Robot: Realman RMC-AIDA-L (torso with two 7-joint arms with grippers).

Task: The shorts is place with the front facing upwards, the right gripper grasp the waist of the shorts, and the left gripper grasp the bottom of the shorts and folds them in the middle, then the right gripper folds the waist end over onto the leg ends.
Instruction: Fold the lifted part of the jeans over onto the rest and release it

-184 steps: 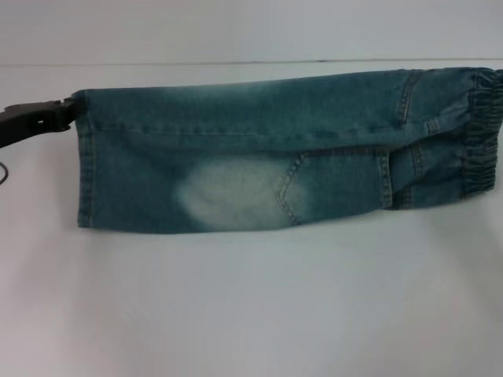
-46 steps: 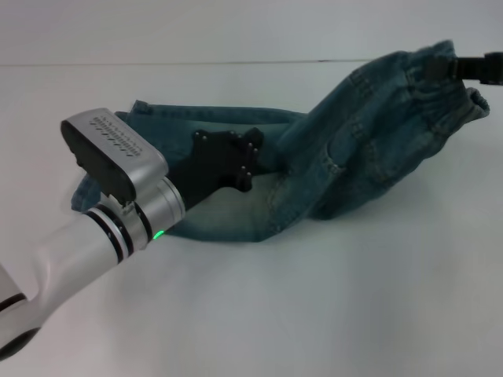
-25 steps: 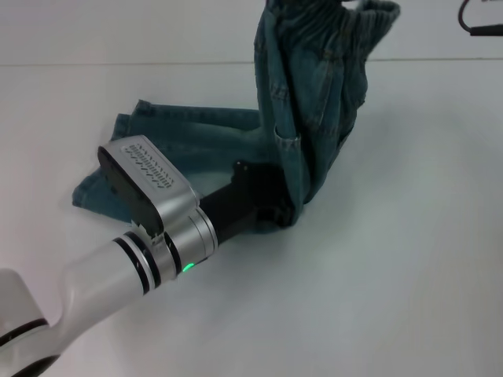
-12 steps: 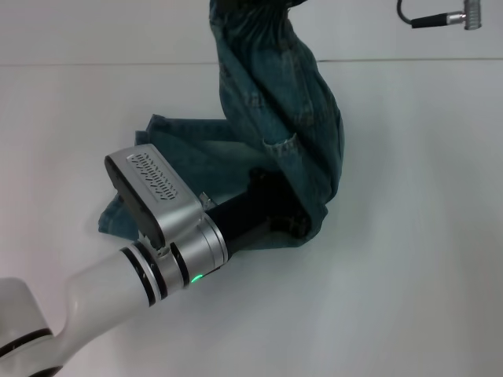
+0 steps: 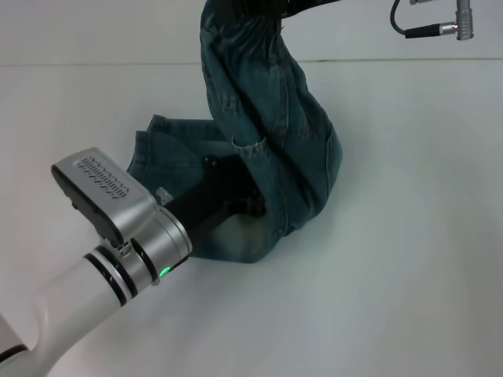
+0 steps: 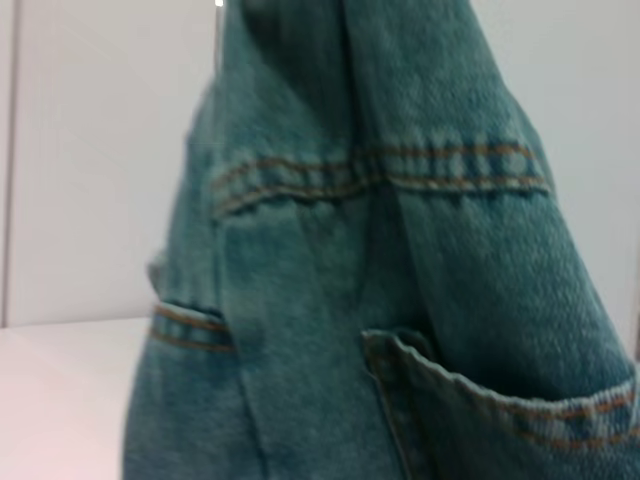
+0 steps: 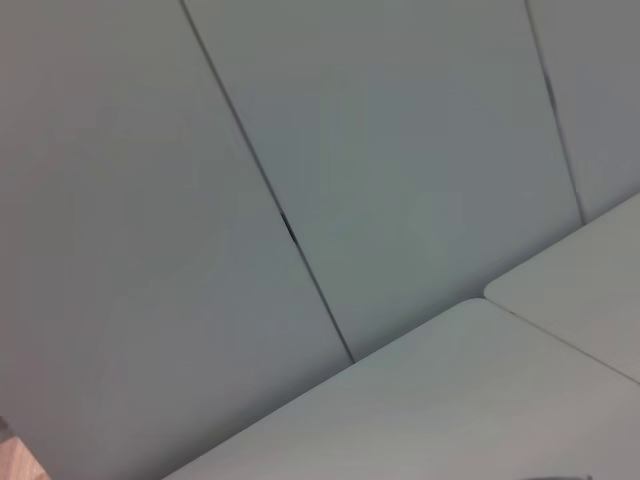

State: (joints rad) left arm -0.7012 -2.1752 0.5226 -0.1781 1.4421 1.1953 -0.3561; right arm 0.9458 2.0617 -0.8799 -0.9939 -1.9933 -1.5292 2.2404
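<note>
The shorts [image 5: 267, 149] lie near the middle of the white table [image 5: 409, 259], partly flat and partly raised. Their ruched waist end is lifted toward twelve o'clock, up to the top edge of the head view, where the right gripper [image 5: 259, 8] shows only as a dark shape clamped on the waistband; how its jaws stand cannot be told beyond the cloth hanging from it. From there the denim drops in a thick curving column, bending toward four o'clock before it meets the flat lower layer.

The leg ends [image 5: 149, 153] rest on the table toward ten o'clock of the fold. The left gripper [image 5: 232, 196] reaches in from seven o'clock, its silver wrist with the green light low over the table, its black claw held a little above the flat layer and tucked under the hanging fold. Whether its jaws are spread or pressed together cannot be told.

The left wrist view is filled by denim at close range, showing orange stitching and a pocket edge [image 6: 500, 395].
</note>
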